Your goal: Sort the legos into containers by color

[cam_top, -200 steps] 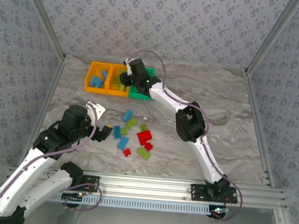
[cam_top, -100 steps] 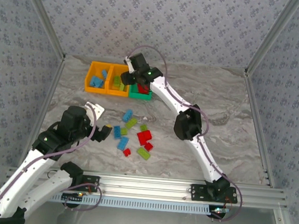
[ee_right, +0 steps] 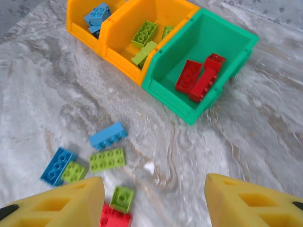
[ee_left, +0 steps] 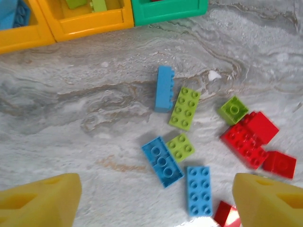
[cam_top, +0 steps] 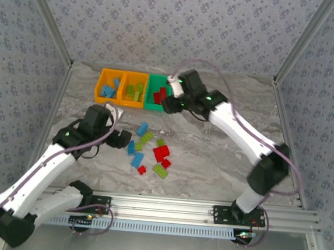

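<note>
Legos (cam_top: 151,149): about ten loose ones in a cluster mid-table, somewhat left of centre, with blue, lime and red mixed. The rest are already sorted in the containers (cam_top: 122,102), a row near the far edge on the left side. Blue bricks sit in the left orange bin (ee_right: 71,19), lime in the middle orange bin (ee_right: 124,60), red in the green bin (ee_right: 166,100).

Left gripper (ee_left: 156,189) hangs over the left side of the cluster, pads spread wide with nothing between them. Right gripper (ee_right: 154,198) is just off the green bin's near wall, also spread wide and empty.

Step, as a judgement: a pick from the loose cluster, the left arm best placed.

Next move calls for dropping onto one brick. The blue brick (ee_left: 162,161) and its blue neighbour (ee_left: 199,190) lie under the opening, so narrow the pads to take one only.

In the way: a lime brick (ee_left: 180,146) touches that blue one and could get dragged along. The red bricks (ee_left: 246,142) bunch tight on the right of the cluster. Both arms face the same patch, so there's a clash risk. Papered walls ring the table; a metal rail (cam_top: 171,206) runs along the near edge.
</note>
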Robot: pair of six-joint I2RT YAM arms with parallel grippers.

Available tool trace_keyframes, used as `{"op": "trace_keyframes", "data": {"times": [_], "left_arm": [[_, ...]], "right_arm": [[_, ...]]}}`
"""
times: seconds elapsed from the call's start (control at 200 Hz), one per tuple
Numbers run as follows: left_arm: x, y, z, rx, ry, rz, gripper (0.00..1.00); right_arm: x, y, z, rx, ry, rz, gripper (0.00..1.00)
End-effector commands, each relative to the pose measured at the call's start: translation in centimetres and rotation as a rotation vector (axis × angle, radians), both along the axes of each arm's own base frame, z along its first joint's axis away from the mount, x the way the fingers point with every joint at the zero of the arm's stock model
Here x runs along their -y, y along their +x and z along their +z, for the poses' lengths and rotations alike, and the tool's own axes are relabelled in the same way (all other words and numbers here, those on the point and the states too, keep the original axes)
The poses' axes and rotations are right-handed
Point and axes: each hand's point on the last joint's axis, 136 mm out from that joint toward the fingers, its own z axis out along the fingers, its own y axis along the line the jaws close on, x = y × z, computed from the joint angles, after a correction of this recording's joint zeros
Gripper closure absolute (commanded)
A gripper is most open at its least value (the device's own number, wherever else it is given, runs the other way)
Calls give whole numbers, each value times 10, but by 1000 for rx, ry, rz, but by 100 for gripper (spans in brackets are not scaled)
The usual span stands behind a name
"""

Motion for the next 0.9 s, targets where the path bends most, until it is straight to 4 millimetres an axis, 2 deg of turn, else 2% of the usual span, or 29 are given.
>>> {"op": "trace_keyframes", "data": {"times": [0.0,0.06,0.08,0.095,0.195,0.34,0.425,0.55,0.65,0.775,0.894], "left_arm": [[21,22,-1,-34,-95,59,21],[29,37,-14,-67,-69,63,24],[32,41,-19,-81,-59,60,25],[35,44,-22,-89,-54,57,26],[50,68,-48,-114,-25,26,29],[63,100,-82,-157,34,13,36],[70,113,-99,-181,43,8,40],[75,121,-126,-243,76,4,46],[77,123,-144,-286,94,2,57],[76,122,-155,-303,102,7,67],[75,120,-155,-308,110,1,74]], "right_arm": [[8,-39,-11,-63,61,51,34],[19,-55,-13,-72,87,40,30],[23,-59,-7,-62,104,30,28],[26,-63,-18,-80,98,23,27],[42,-81,-16,-73,148,-6,16],[59,-94,-17,-64,191,-44,0],[66,-98,-24,-64,200,-61,0],[72,-98,-34,-91,195,-92,0],[73,-97,-36,-103,199,-99,0],[74,-94,-33,-99,210,-117,0],[77,-91,-28,-95,227,-142,0]]}}
